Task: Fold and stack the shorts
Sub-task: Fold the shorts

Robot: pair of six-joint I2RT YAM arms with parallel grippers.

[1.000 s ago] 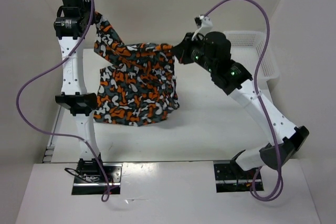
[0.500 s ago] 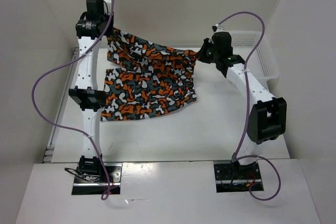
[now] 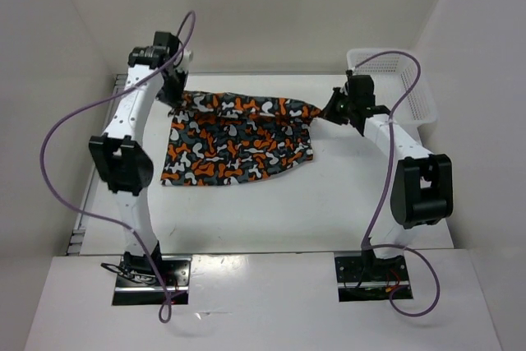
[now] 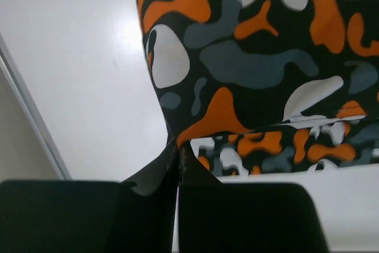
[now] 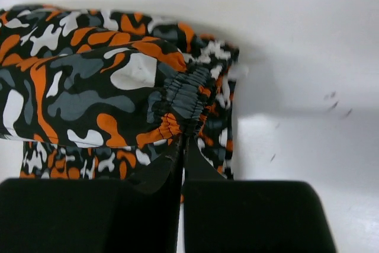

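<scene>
The shorts (image 3: pixel 238 139), printed in orange, black, grey and white blobs, lie mostly spread on the white table, their far edge stretched between both arms. My left gripper (image 3: pixel 174 98) is shut on the far left corner of the shorts (image 4: pixel 237 57); the pinch shows at my left gripper (image 4: pixel 179 146). My right gripper (image 3: pixel 329 109) is shut on the far right corner, at the gathered elastic waistband (image 5: pixel 186 96), with the tips at my right gripper (image 5: pixel 183 139). The near part of the cloth rests flat on the table.
A white mesh basket (image 3: pixel 415 80) stands at the back right, just behind the right arm. The table's left rim (image 3: pixel 86 203) runs beside the left arm. Bare white table (image 3: pixel 288 211) lies between the shorts and the arm bases.
Both arms have lowered and swung toward the front of the table, pulling the shorts' upper edge out straight and down, so the cloth hangs less and lies flatter.
</scene>
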